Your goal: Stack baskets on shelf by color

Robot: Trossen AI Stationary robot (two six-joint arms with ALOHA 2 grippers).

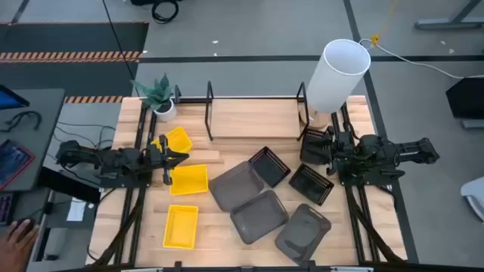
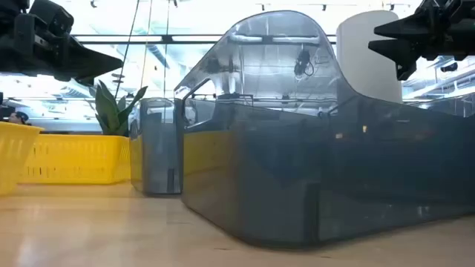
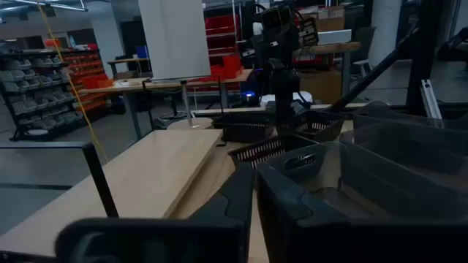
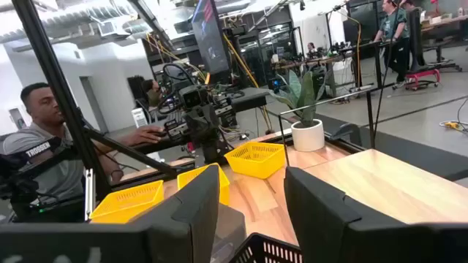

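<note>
The left gripper [image 1: 168, 159] hangs above the light wooden counter [image 1: 249, 121], its dark fingers drawn together on nothing. Three bright yellow shallow plastic baskets lie around it: one [image 1: 176, 141] just behind the fingers, one [image 1: 188, 179] just in front of them, and a third [image 1: 181, 226] nearer the counter's front edge.

The right gripper [image 1: 330, 157] hovers on the other side with its fingers [image 4: 196, 199] parted and nothing between them. A small black mesh-sided basket [image 1: 311, 183] lies just beside and below it, and two more sit further toward the middle. Three larger dark grey plastic baskets [image 1: 259, 215] overlap in a loose cluster at the centre front.

The low black metal-wire shelf [image 1: 209, 102] stands along the back of the counter, with a tall white cylinder [image 1: 337, 74] at its right end and a small potted plant [image 1: 160, 97] at its left end.

The high view alone lays out all nine baskets. The low view is mostly filled by the translucent wall of a grey basket [image 2: 319, 163]. The right wrist view shows a seated person [image 4: 44, 146] beyond the counter.
</note>
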